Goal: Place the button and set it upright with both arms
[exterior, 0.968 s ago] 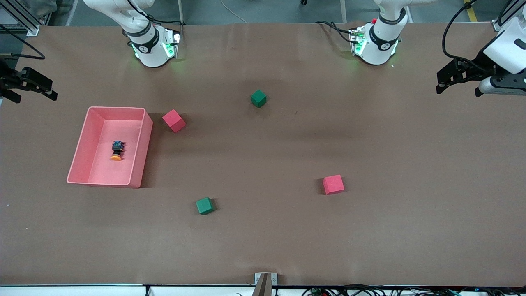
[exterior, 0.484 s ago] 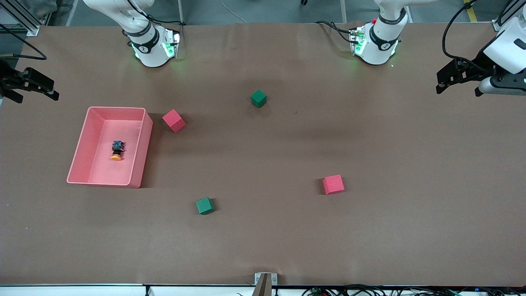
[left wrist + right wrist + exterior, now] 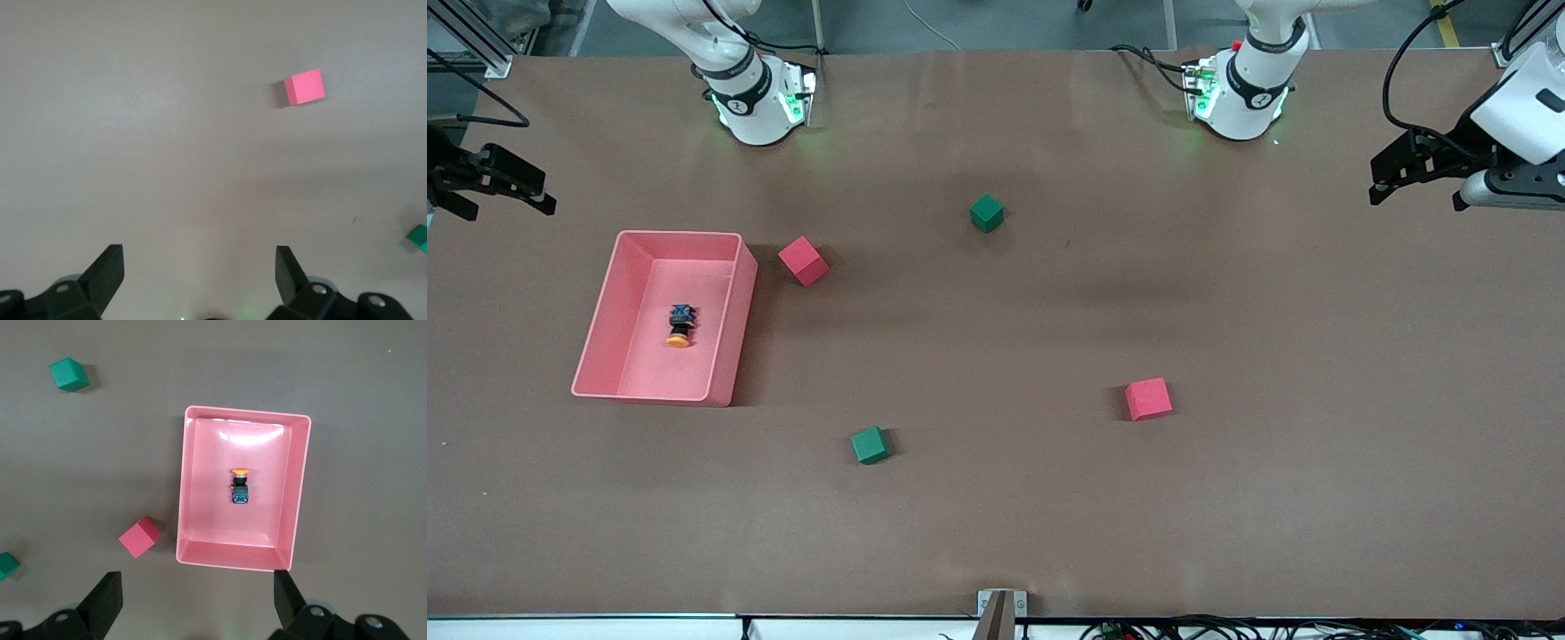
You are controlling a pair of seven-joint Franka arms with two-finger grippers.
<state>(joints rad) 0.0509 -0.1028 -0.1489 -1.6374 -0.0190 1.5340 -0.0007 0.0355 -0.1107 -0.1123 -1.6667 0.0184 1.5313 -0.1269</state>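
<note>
over the right arm's end of the counter (image 3: 996, 533), the right gripper (image 3: 489, 182) hangs with its fingers (image 3: 107, 597) spread apart and nothing between them. its wrist view looks straight down on a pink tray (image 3: 193, 487), and the button (image 3: 239, 485) lies on its side on the tray floor, orange cap toward one short wall, black-and-blue body toward the other. the button sits well below the fingers and apart from them, untouched. no writing can be read on its body, nor on the tray.

over the left arm's end of the counter, the left gripper (image 3: 1423, 173) hangs with its fingers (image 3: 110, 270) likewise spread and empty, well apart from the tray and the button; this arm waits. its wrist view shows bare brown counter with a red cube (image 3: 305, 87) and the edge of a green cube (image 3: 418, 237).

in the front view the tray (image 3: 600, 338) rests toward the right arm's end, with the button (image 3: 680, 325) near its middle. another red cube (image 3: 803, 260) stands just beside the tray's corner, apart from it. a green cube (image 3: 986, 212) lies near the counter's middle, farther from the front camera; the other green cube (image 3: 869, 444) lies nearer to it. the red cube (image 3: 1148, 399) seen by the left wrist sits toward the left arm's end. both arm bases (image 3: 756, 107) glow green, and each bears a small round mark too small to read.
</note>
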